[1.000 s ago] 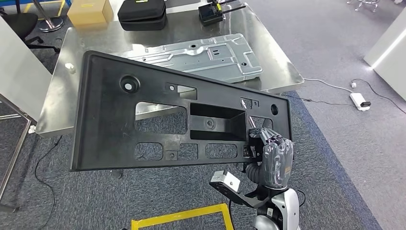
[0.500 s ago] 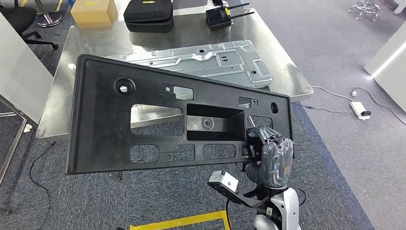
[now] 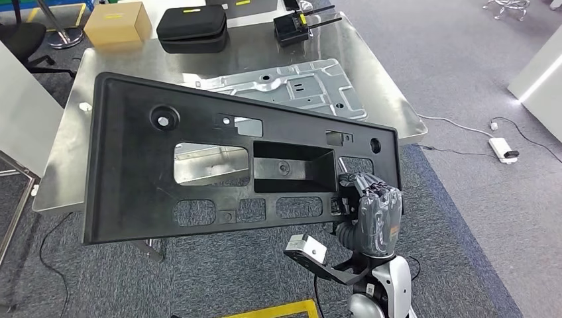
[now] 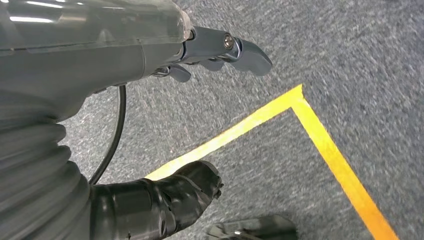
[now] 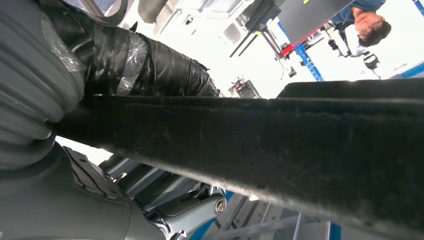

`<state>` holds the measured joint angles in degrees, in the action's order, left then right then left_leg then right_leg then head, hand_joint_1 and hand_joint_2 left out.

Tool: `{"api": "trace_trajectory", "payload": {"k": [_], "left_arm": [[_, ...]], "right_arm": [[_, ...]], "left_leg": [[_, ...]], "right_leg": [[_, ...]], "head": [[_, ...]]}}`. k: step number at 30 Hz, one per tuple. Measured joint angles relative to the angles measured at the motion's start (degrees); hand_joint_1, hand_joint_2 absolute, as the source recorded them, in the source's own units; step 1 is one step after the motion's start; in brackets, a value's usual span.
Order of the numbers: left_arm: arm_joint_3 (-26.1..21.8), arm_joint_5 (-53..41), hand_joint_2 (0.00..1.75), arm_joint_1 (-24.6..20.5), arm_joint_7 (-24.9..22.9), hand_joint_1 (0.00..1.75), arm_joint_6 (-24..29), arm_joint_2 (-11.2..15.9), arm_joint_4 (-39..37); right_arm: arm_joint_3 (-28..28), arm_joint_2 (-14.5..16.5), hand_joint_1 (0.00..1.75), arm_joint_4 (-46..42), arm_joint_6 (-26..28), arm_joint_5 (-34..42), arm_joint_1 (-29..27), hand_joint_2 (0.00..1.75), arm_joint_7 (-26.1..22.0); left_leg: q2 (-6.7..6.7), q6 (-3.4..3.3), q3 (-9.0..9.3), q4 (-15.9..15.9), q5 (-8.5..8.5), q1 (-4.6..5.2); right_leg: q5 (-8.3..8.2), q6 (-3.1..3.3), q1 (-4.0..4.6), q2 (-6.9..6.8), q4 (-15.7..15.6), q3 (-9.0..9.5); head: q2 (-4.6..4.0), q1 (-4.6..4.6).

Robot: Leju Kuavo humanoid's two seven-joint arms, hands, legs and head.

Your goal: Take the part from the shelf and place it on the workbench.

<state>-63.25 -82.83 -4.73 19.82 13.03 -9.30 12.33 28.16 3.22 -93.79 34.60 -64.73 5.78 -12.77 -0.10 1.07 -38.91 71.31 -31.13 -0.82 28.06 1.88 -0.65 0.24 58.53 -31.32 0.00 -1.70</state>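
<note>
A large black plastic panel (image 3: pixel 139 165) with several cut-outs and a recessed box is held up in front of me, tilted, in the head view. My right hand (image 3: pixel 372 212) grips its lower right corner. The panel's far edge overlaps the near side of the steel workbench (image 3: pixel 381 86). Up close in the right wrist view, the panel's edge (image 5: pixel 280 145) crosses the picture against my right hand (image 5: pixel 150 67). My left hand (image 4: pixel 150 45) hangs over the grey carpet, holding nothing, its fingers slightly curled and apart.
A pressed grey metal plate (image 3: pixel 291 83) lies on the workbench. Behind it are a black case (image 3: pixel 192 28), a cardboard box (image 3: pixel 118 21) and a black radio unit (image 3: pixel 291 26). A white power strip (image 3: pixel 504 147) and cables lie on the carpet at right. Yellow floor tape (image 4: pixel 325 145) marks a corner.
The camera has shifted and the workbench now sits nearer under the panel. My right hand still grips the same corner of the panel.
</note>
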Motion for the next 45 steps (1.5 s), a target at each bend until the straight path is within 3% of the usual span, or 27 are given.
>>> {"api": "trace_trajectory", "payload": {"k": [1, 3, 4, 8, 10, 12, 13, 14, 16, 18, 21, 24, 25, 27, 28, 29, 30, 32, 33, 34, 38, 40, 42, 43, 44, 45], "left_arm": [[0.0, 0.0, 1.75, 0.0, 0.0, 0.00, 0.0, 0.0, 0.0], [0.0, 0.0, 1.75, 0.0, 0.0, 0.00, 0.0, 0.1, 0.0], [0.0, 0.0, 1.75, 0.0, 0.0, 0.00, 0.0, 0.1, 0.0], [0.0, 0.0, 1.75, 0.0, 0.1, 0.00, 0.0, 0.0, 0.0], [0.0, 0.0, 1.75, 0.0, 0.1, 0.00, 0.0, 0.0, 0.0], [0.0, 0.0, 1.75, 0.0, 0.1, 0.00, 0.0, 0.0, 0.0], [0.0, 0.0, 1.75, 0.0, 0.1, 0.00, 0.0, 0.0, 0.0], [0.0, 0.0, 1.75, 0.0, 0.1, 0.00, 0.0, 0.0, 0.0], [0.0, 0.0, 1.75, 0.1, 0.1, 0.00, 0.0, 0.0, 0.0], [0.0, 0.0, 1.75, 0.1, 0.2, 0.00, 0.0, -0.2, 0.0], [0.0, 0.0, 1.75, -0.2, 0.5, 0.00, 0.0, -0.3, 0.0], [0.0, 0.0, 1.75, -0.4, 0.7, 0.00, 0.0, -0.3, 0.0], [0.0, 0.0, 1.75, -0.5, 0.8, 0.00, 0.0, -0.2, 0.0], [0.0, 0.0, 1.75, -0.5, 0.9, 0.00, 0.0, -0.3, 0.0], [0.0, 0.0, 1.75, -0.5, 1.0, 0.00, 0.0, -0.3, 0.0], [0.0, 0.0, 1.75, -0.4, 1.0, 0.00, -0.1, -0.3, 0.0], [0.0, 0.0, 1.75, -0.4, 1.0, 0.00, -0.1, -0.3, 0.0], [0.0, 0.0, 1.75, -0.3, 1.0, 0.00, -0.1, -0.3, 0.0], [0.0, 0.0, 1.75, -0.4, 1.1, 0.00, -0.1, -0.3, -0.1], [0.0, 0.0, 1.75, -0.5, 1.1, 0.00, -0.1, -0.3, -0.1], [0.0, 0.0, 1.75, -0.7, 1.3, 0.00, -0.3, -0.3, -0.1], [0.0, 0.0, 1.75, -0.7, 1.3, 0.00, -0.3, -0.4, -0.1], [0.0, 0.0, 1.75, -0.8, 1.3, 0.00, -0.3, -0.4, -0.1], [0.0, 0.0, 1.75, -0.8, 1.3, 0.00, -0.3, -0.4, -0.1], [0.0, 0.0, 1.75, -0.8, 1.3, 0.00, -0.3, -0.4, -0.1], [0.0, 0.0, 1.75, -0.7, 1.3, 0.00, -0.3, -0.4, -0.1]], "right_arm": [[0.0, 0.0, 1.75, 0.0, 0.0, 0.0, 0.0, 1.75, 0.0], [0.0, 0.0, 1.75, 0.1, 0.0, -0.1, 0.1, 1.75, 0.1], [0.0, 0.0, 1.75, 0.1, 0.0, -0.1, 0.2, 1.75, 0.1], [0.2, 0.0, 1.75, 0.2, 0.0, -0.1, 0.5, 1.75, 0.3], [0.2, 0.0, 1.75, 0.2, 0.0, -0.1, 0.5, 1.75, 0.3], [0.3, 0.0, 1.75, 0.3, -0.1, -0.1, 0.6, 1.75, 0.4], [0.4, 0.0, 1.75, 0.4, -0.1, -0.1, 0.6, 1.75, 0.4], [0.5, 0.0, 1.75, 0.6, -0.1, -0.1, 0.6, 1.75, 0.4], [0.5, 0.0, 1.75, 0.7, -0.1, -0.1, 0.6, 1.75, 0.5], [0.6, 0.0, 1.75, 0.8, -0.1, -0.1, 0.7, 1.75, 0.5], [0.9, 0.0, 1.75, 0.8, -0.3, -0.3, 1.0, 1.75, 0.7], [1.0, 0.0, 1.75, 0.7, -0.7, -0.6, 1.4, 1.75, 1.0], [1.0, 0.0, 1.75, 0.7, -0.8, -0.7, 1.6, 1.75, 1.0], [1.0, 0.0, 1.75, 0.7, -0.9, -0.8, 1.9, 1.75, 1.0], [1.0, 0.0, 1.75, 0.7, -1.0, -0.9, 2.0, 1.75, 1.0], [1.0, 0.0, 1.75, 0.7, -1.0, -1.0, 2.0, 1.75, 1.1], [1.0, 0.0, 1.75, 0.7, -1.1, -1.1, 2.1, 1.75, 1.1], [1.0, 0.0, 1.75, 0.7, -1.2, -1.1, 2.3, 1.75, 1.1], [1.1, 0.0, 1.75, 0.7, -1.3, -1.1, 2.5, 1.75, 1.1], [1.1, 0.0, 1.75, 0.7, -1.4, -1.1, 2.7, 1.75, 1.2], [1.2, 0.0, 1.75, 0.7, -1.8, -1.2, 3.3, 1.75, 1.4], [1.4, 0.0, 1.75, 0.7, -1.8, -1.2, 3.6, 1.75, 1.4], [1.4, 0.0, 1.75, 0.7, -1.8, -1.2, 3.7, 1.75, 1.5], [1.4, 0.0, 1.75, 0.7, -1.8, -1.2, 3.7, 1.75, 1.5], [1.4, 0.0, 1.75, 0.7, -1.8, -1.2, 3.7, 1.75, 1.5], [1.4, 0.0, 1.75, 0.8, -1.8, -1.2, 3.7, 1.75, 1.5]], "left_leg": [[0.01, -0.17, 1.18, -4.1, 2.95, 0.01], [-0.02, -0.71, 3.53, -10.5, 6.06, 0.22], [-0.04, -1.03, 4.08, -12.0, 6.27, 0.34], [-0.13, -2.35, 4.89, -13.1, 5.58, 0.15], [-0.10, -3.07, 5.56, -13.5, 5.28, -0.01], [-0.11, -3.52, 6.18, -13.5, 4.67, 0.06], [-0.15, -3.57, 6.61, -13.4, 4.30, 0.10], [-0.20, -3.54, 7.15, -13.4, 3.88, 0.13], [-0.33, -3.31, 8.52, -13.4, 2.89, 0.16], [-0.40, -2.81, 9.49, -13.4, 1.94, 0.31], [-0.33, -1.89, 9.92, -13.7, 1.25, 0.42], [-0.17, -1.08, 9.64, -11.7, -0.29, 0.40], [-0.15, -0.84, 8.13, -8.7, -1.56, 0.28], [-0.13, -0.40, 3.34, -0.8, -4.15, 0.06], [-0.12, -0.20, 1.15, 2.0, -4.41, -0.07], [-0.11, -0.03, -0.16, 2.9, -3.39, -0.19], [-0.10, 0.08, -0.39, 1.4, -1.14, -0.32], [-0.08, 0.16, 1.39, -5.6, 4.51, -0.51], [-0.09, 0.07, 2.53, -8.8, 6.08, -0.47], [-0.10, -0.20, 3.21, -10.8, 6.61, -0.37], [-0.19, -1.91, 3.96, -12.1, 5.47, -0.23], [-0.17, -2.77, 4.74, -12.5, 5.09, -0.36], [-0.17, -3.30, 5.39, -12.5, 4.45, -0.23], [-0.21, -3.40, 5.82, -12.5, 4.07, -0.13], [-0.25, -3.43, 6.35, -12.5, 3.64, -0.02], [-0.32, -3.42, 7.04, -12.5, 3.15, 0.08]], "right_leg": [[0.46, -0.16, -0.01, 0.06, 0.0, 0.47], [1.29, -0.74, 0.19, 0.11, 0.2, 0.97], [1.56, -1.06, 0.28, 0.11, 0.2, 0.98], [2.49, -2.19, 0.30, 0.03, 0.9, 0.98], [4.79, -2.72, 0.18, -0.04, 6.2, -1.66], [7.17, -3.07, 0.07, -0.05, 14.0, -6.52], [7.09, -3.15, 0.01, -0.05, 16.3, -8.40], [5.74, -3.14, -0.04, -0.05, 16.5, -9.30], [0.25, -2.72, -0.01, -0.06, 10.6, -7.95], [-3.10, -2.03, 0.37, -0.11, 3.9, -5.37], [-2.57, -1.31, 0.73, -0.10, 1.2, -3.94], [-2.20, -0.56, 0.07, -0.12, 0.0, -2.58], [-2.01, -0.31, -0.09, -0.21, -0.3, -2.01], [-1.41, 0.02, -0.10, -0.31, -0.4, -1.30], [-1.04, 0.05, -0.10, -0.27, -0.4, -0.93], [-0.64, 0.01, -0.12, -0.19, -0.4, -0.46], [-0.17, -0.10, -0.16, -0.08, -0.3, 0.13], [0.97, -0.60, -0.23, 0.08, -0.1, 1.24], [1.51, -0.98, -0.16, 0.13, 0.1, 1.49], [1.89, -1.34, -0.07, 0.15, 0.2, 1.54], [2.76, -2.52, -0.03, 0.06, 0.4, 1.57], [4.62, -2.98, -0.15, -0.04, 4.5, -0.34], [7.19, -3.18, -0.16, -0.09, 12.4, -5.12], [7.59, -3.18, -0.14, -0.09, 15.6, -7.53], [6.89, -3.08, -0.12, -0.08, 17.1, -9.18], [4.83, -2.82, -0.05, -0.08, 16.2, -9.71]], "head": [[0.00, -0.01], [0.00, -0.01], [0.00, -0.01], [0.00, 0.00], [0.00, -0.02], [0.00, -0.01], [0.00, -0.01], [0.00, -0.02], [0.00, -0.03], [0.00, 0.02], [0.00, 0.13], [0.00, 0.36], [0.00, 0.47], [0.00, 0.60], [0.00, 0.60], [0.00, 0.60], [0.00, 0.60], [0.00, 0.58], [0.00, 0.61], [0.00, 0.60], [0.00, 0.58], [0.00, 0.55], [0.00, 0.52], [0.00, 0.52], [0.00, 0.52], [0.00, 0.51]]}}
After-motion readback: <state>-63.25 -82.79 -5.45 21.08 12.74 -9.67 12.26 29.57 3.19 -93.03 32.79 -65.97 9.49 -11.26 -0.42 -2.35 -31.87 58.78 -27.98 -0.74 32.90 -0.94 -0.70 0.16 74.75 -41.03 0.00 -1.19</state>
